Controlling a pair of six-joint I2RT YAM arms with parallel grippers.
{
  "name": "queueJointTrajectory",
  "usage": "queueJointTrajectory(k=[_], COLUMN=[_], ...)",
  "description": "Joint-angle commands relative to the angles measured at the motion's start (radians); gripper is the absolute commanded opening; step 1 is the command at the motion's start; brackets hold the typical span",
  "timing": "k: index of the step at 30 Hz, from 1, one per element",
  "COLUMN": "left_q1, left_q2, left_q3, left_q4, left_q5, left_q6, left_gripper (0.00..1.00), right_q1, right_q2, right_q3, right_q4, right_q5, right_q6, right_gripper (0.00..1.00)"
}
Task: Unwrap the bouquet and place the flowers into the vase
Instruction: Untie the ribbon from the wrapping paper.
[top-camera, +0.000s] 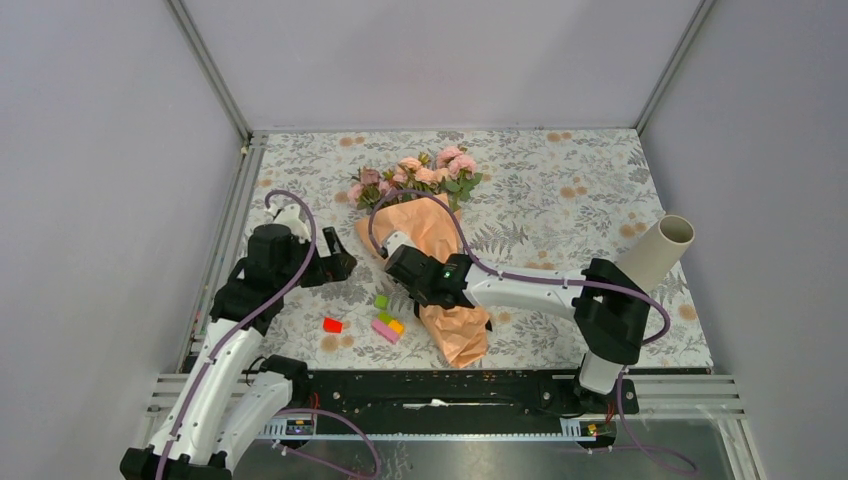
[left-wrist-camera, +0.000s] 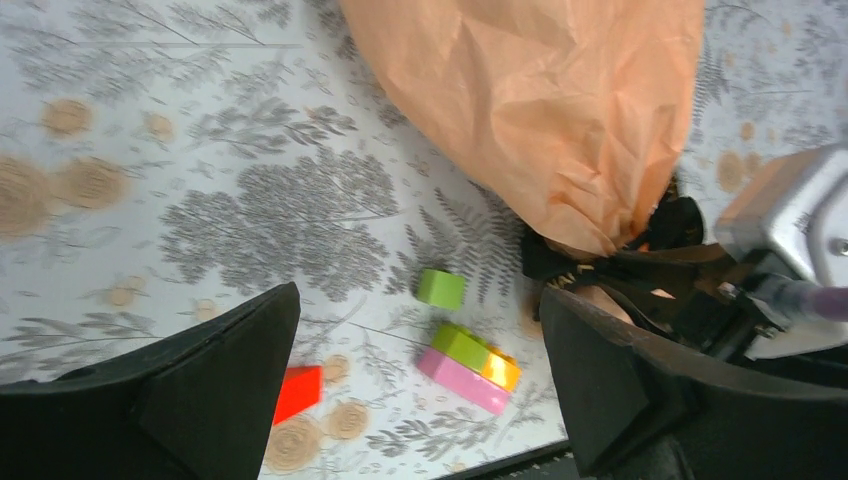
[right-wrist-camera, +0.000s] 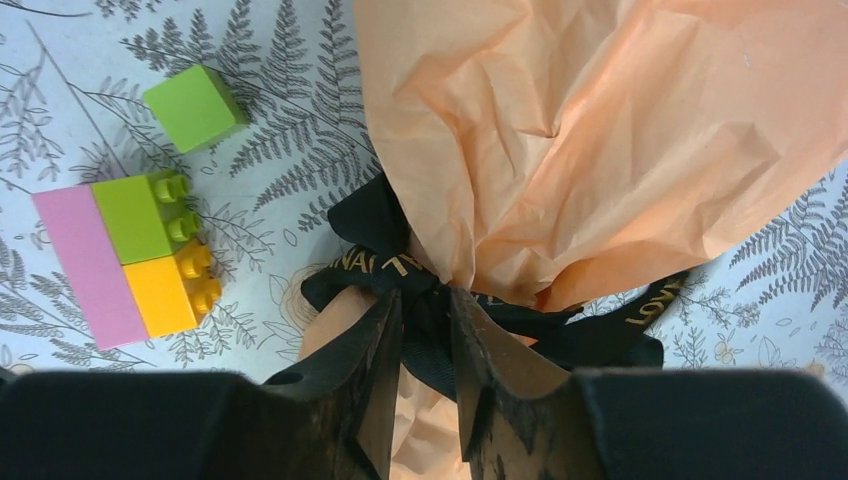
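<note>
In the middle of the bench (top-camera: 590, 180), on its fern-print cloth, one bouquet (top-camera: 438, 238) lies on its side. Its crinkled peach-orange paper flares toward the far edge and narrows to a waist, with a crumpled tail pointing at my bases. The flowers (top-camera: 420, 173) spill from the far end, pink and peach roses with green leaves, bunched too tightly for a sure count. One black ribbon (right-wrist-camera: 385, 262) with gold lettering cinches the waist.

My right gripper (right-wrist-camera: 425, 335) is down at that knot. Its fingers stand close together on either side, with black ribbon filling the narrow gap. I cannot tell whether they truly pinch it. My left gripper (left-wrist-camera: 418, 305) hangs spread wide over the cloth just left of the bouquet, holding nothing.

One vase (top-camera: 655, 250), a plain cream tube with its open mouth showing, is at the right of the bench behind my right arm, well apart from the bouquet.

Beside the waist lie three toy pieces: one loose green block (right-wrist-camera: 195, 105), one red block (top-camera: 332, 324), and one joined piece (right-wrist-camera: 125, 262) of pink, green and yellow.
</note>
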Motion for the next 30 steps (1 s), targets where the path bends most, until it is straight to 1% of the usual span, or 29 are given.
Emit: queueJointTrajectory(k=[1,4,5,8,9,12,13,16,19,23,26,27,30], left_q1=[0.001,-0.033,-0.058,-0.163,-0.201,-0.329,-0.367,-0.454,-0.491,-0.508,-0.536,-0.55,-0.59], left_q2=[-0.025,-0.04,-0.046,-0.044,-0.032,0.014,0.034,0.091,0.113,0.126,0.19,0.232,0.309], left_q3=[-0.067,-0.131,-0.156,-0.224,-0.251,-0.292,-0.299,-0.303,-0.325,-0.378,-0.381,-0.374,-0.352], left_q4=[0.121,0.214,0.251,0.375,0.418,0.55,0.593,0.639,0.673,0.8,0.873,0.887,0.91], left_q5=[0.153,0.196,0.193,0.163,0.159,0.12,0.086,0.01,-0.049,-0.084,-0.082,-0.086,-0.111], left_q6=[-0.136,-0.233,-0.263,-0.349,-0.375,-0.431,-0.444,-0.459,-0.487,-0.547,-0.561,-0.561,-0.566], left_gripper=[0.98,0.97,0.97,0.97,0.97,0.97,0.97,0.95,0.93,0.9,0.84,0.8,0.73], right_q1=[0.007,0.007,0.007,0.005,0.001,-0.016,-0.024,-0.055,-0.096,-0.151,-0.164,-0.166,-0.175], right_q2=[-0.011,-0.032,-0.044,-0.085,-0.101,-0.136,-0.15,-0.196,-0.249,-0.301,-0.321,-0.329,-0.36], right_q3=[-0.029,-0.05,-0.062,-0.105,-0.121,-0.163,-0.178,-0.229,-0.285,-0.36,-0.388,-0.393,-0.407], right_q4=[-0.004,0.003,0.018,0.065,0.077,0.113,0.129,0.179,0.236,0.331,0.357,0.358,0.364], right_q5=[0.071,0.099,0.102,0.092,0.085,0.065,0.052,0.016,-0.021,-0.1,-0.119,-0.121,-0.137], right_q6=[0.027,0.05,0.056,0.079,0.087,0.124,0.138,0.187,0.232,0.286,0.293,0.293,0.308], right_gripper=[0.29,0.2,0.16,0.03,0.0,0.0,0.0,0.0,0.0,0.0,0.0,0.0,0.0])
